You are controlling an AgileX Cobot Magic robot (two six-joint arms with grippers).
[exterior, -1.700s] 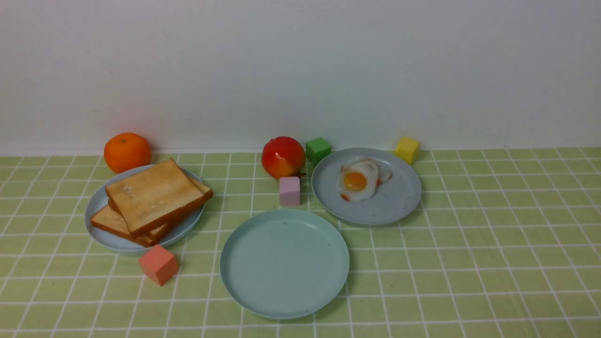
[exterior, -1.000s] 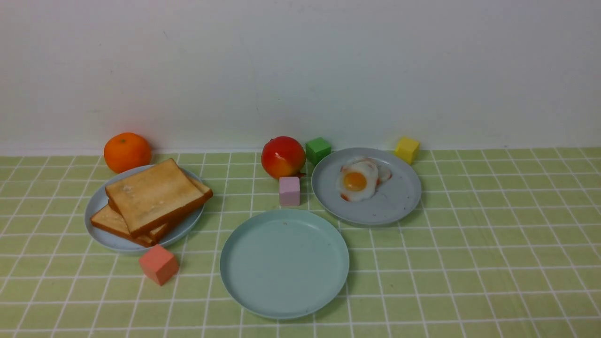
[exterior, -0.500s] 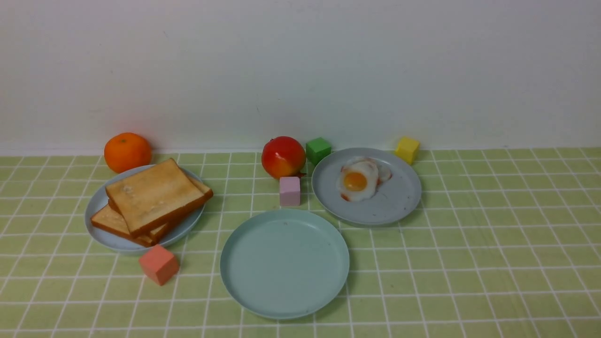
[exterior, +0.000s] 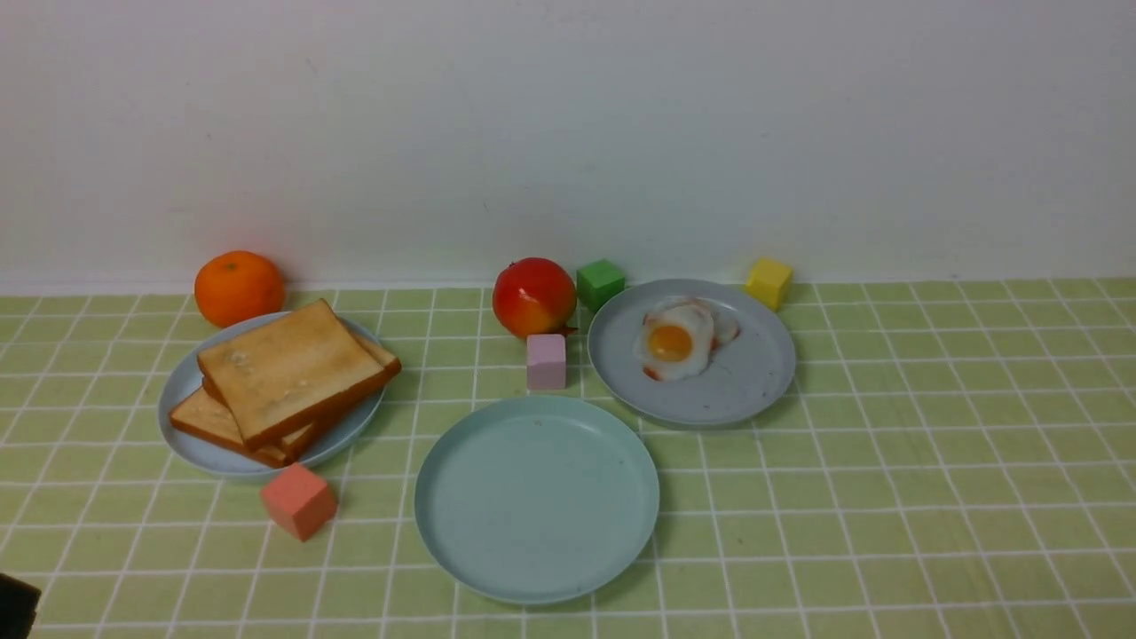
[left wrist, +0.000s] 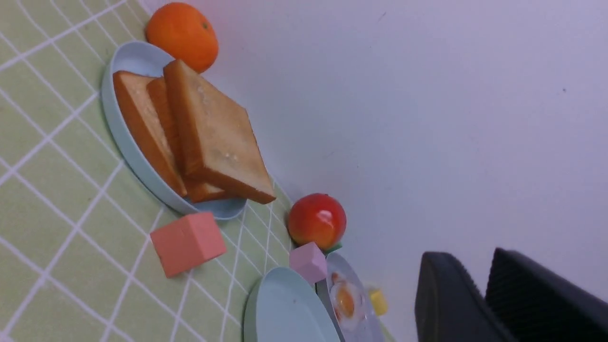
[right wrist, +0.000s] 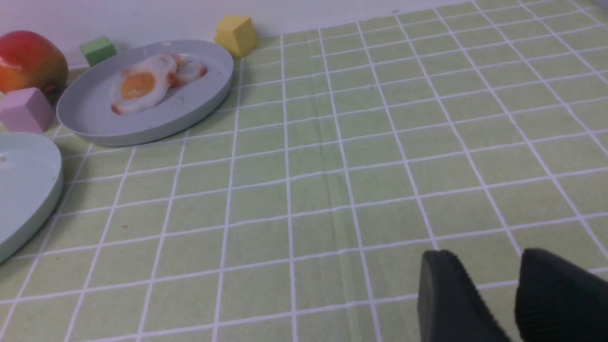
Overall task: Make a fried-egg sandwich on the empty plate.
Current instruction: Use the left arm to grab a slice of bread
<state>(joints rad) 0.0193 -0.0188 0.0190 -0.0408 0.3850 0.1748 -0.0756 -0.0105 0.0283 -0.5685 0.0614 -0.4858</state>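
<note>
While poised with both jaws empty, seemingly slightly apart, pinch top golden-brown square toy toast slice (exterior: 288,368) on left grey-blue plate (exterior: 353,424) by crust; lay flat on nearer round pale-teal plate (exterior: 537,501).

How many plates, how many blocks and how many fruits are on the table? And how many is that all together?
Plates: 3 (toast plate, egg plate, empty plate)
Blocks: 4 (salmon block, pink block, green block, yellow block)
Fruit: 2 (orange, red fruit)
Total: 9
</note>
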